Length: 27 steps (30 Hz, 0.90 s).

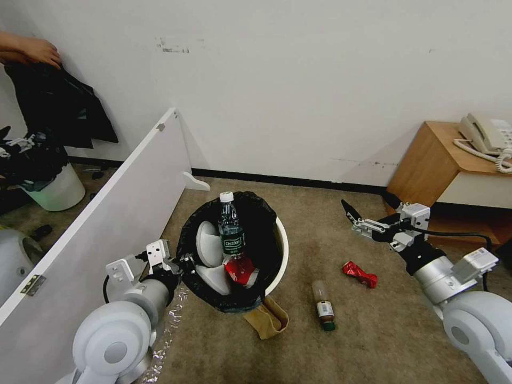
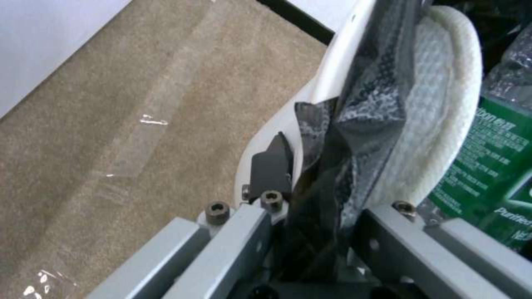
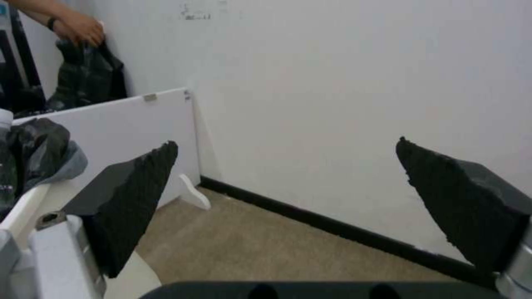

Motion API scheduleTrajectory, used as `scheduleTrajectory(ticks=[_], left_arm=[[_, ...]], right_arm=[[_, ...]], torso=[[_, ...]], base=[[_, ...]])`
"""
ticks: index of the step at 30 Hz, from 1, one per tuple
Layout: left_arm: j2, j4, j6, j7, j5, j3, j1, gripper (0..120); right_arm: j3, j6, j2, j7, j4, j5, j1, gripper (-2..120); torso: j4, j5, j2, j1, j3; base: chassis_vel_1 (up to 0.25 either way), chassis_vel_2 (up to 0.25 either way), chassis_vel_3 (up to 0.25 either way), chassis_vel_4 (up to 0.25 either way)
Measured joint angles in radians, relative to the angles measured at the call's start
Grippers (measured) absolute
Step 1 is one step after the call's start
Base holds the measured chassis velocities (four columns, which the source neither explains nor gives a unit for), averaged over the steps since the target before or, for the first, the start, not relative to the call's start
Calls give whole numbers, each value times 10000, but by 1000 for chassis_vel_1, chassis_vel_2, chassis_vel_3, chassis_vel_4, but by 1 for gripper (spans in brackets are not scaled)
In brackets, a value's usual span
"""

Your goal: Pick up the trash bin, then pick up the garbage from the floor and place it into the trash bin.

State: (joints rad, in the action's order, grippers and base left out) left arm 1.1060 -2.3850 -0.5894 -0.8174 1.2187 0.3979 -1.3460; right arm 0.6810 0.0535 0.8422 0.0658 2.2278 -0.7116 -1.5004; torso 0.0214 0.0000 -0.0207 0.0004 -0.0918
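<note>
Black crinkly liner folds over the rim of the trash bin [image 1: 281, 250], which in the head view is held tilted above the tan carpet [image 1: 384, 330], its mouth turned toward the robot. Inside it already lie two white slippers [image 1: 207, 244], a green-labelled clear bottle [image 1: 232, 229] and a red-white snack packet [image 1: 240, 270]. The left gripper [image 1: 180, 264] is at the bin's left rim, clamped on the edge with the bag. Left on the floor are a tan paper bag [image 1: 268, 318] showing past the bin's lower side, a second bottle [image 1: 323, 307] near it, and a crushed red wrapper [image 1: 360, 274] farther to the right, below the right gripper [image 1: 358, 217], which hangs above the carpet with nothing in it. In the left wrist view the left gripper [image 2: 318, 199] straddles the rim — one black finger [image 2: 272, 168] against the white outer wall [image 2: 332, 70], the other side hidden by the liner [image 2: 365, 99] — with a slipper [image 2: 438, 116] and the bottle's green label [image 2: 488, 166] just beyond. In the right wrist view the right gripper [image 3: 288, 195] has its fingers [image 3: 133, 199] spread wide and empty, aimed at the wall and baseboard, with part of the bin's rim [image 3: 25, 203] at the edge. I judge the bin held and the collecting well along — three pieces remain.
</note>
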Motion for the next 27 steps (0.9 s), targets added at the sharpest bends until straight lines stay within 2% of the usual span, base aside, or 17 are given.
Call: scheduleTrajectory(ticks=[15,19,24,27], left_arm=[[-195,472,249,186,81,-34,683,1],[-155,622,321,276,35,-69,842,1],[28,1131,593,617,-370,-331,1473,1],[77,1276,635,669,-420,-404,1644,1]], right_arm=[[-295,-17,-380,70,-433,-175,335,100],[-350,-7,-516,79,-502,-229,336,100],[-681,213,-843,58,-728,-571,257,100],[-814,288,-938,-11,-838,-732,296,100]], torso=[[-1,0,0,0,-1],[0,0,0,0,-1],[0,0,0,0,-2],[1,0,0,0,-2]], base=[[0,0,0,0],[0,0,0,0],[0,0,0,0],[0,0,0,0]])
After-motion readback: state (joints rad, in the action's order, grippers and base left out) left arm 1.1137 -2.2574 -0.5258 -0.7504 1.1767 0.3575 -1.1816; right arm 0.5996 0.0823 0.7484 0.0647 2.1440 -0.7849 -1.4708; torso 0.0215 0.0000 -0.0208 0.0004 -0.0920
